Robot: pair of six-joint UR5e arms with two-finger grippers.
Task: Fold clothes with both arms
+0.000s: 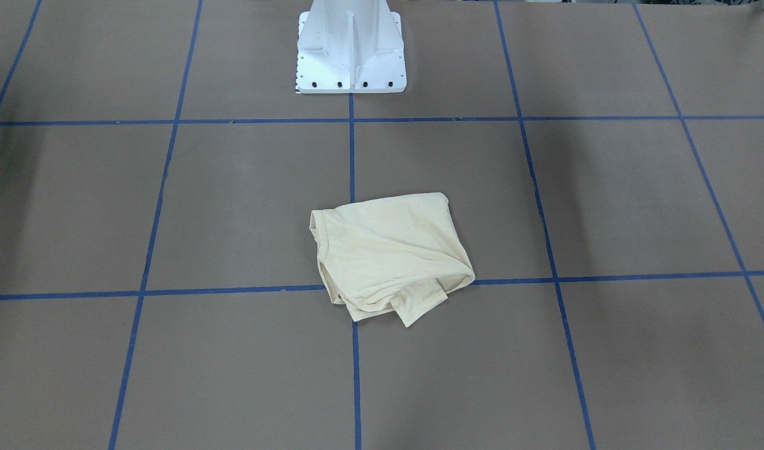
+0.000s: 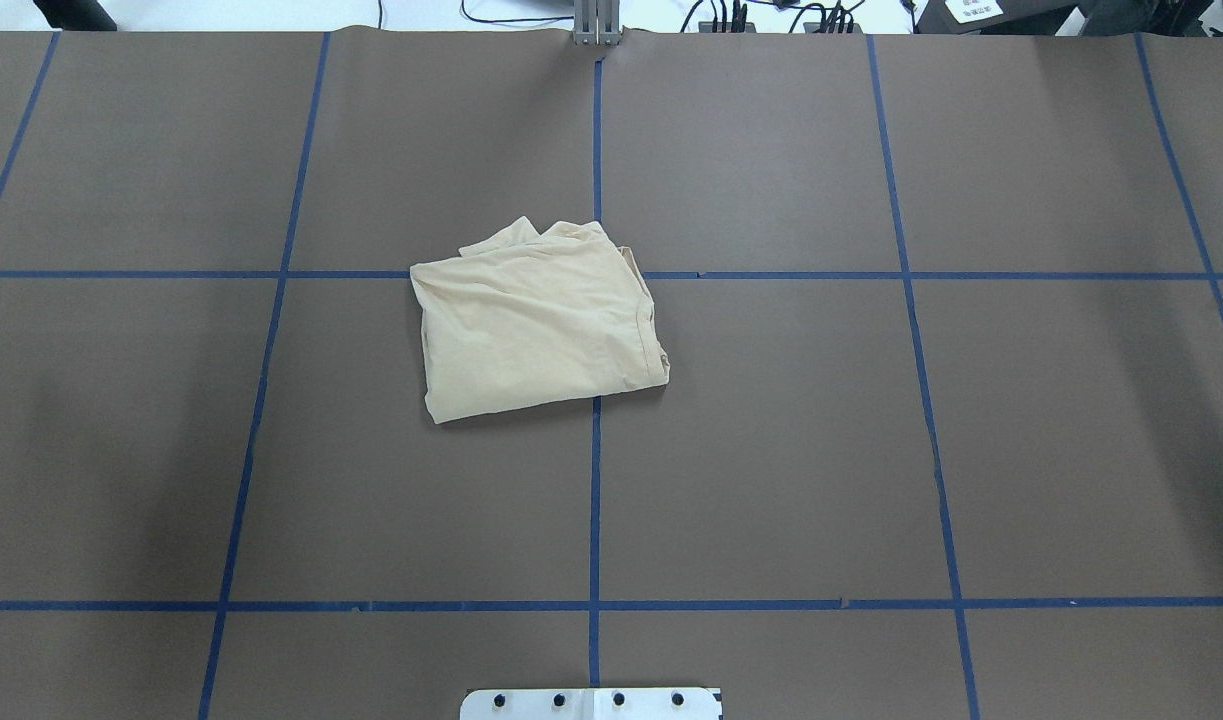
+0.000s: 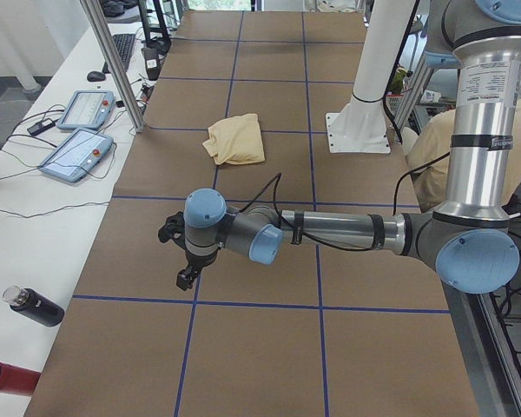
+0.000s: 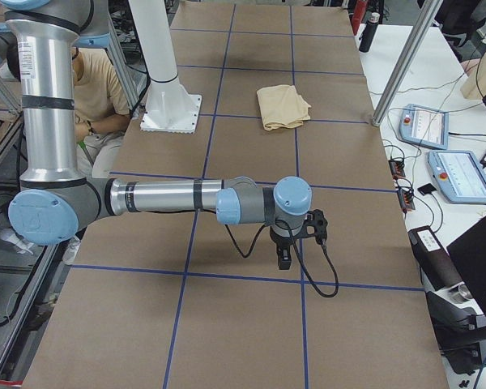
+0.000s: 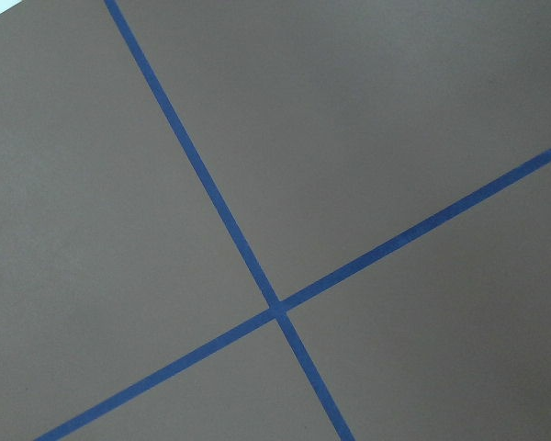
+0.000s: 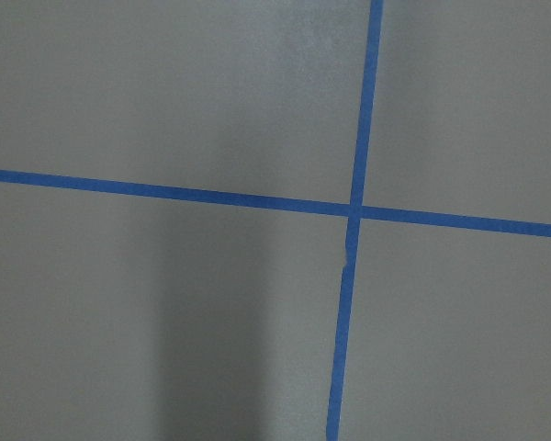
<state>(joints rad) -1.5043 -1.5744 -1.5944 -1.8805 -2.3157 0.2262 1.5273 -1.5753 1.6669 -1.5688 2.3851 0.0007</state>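
I see both arms stretched low and level over the brown table (image 2: 871,450), with the left gripper (image 3: 184,276) and the right gripper (image 4: 283,258) pointing down near opposite ends, jaw state impossible to tell, while the loosely folded T-shirt (image 2: 536,325) lies mid-table, well apart from both.

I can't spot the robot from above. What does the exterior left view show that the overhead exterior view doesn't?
Only exterior left: the left arm stretched low over the table, its tool pointing down, two tablets and a black bottle on the side bench. Only overhead exterior: a dark labelled object past the far edge; no arm. Both: the folded cream T-shirt, blue tape lines, the white base.
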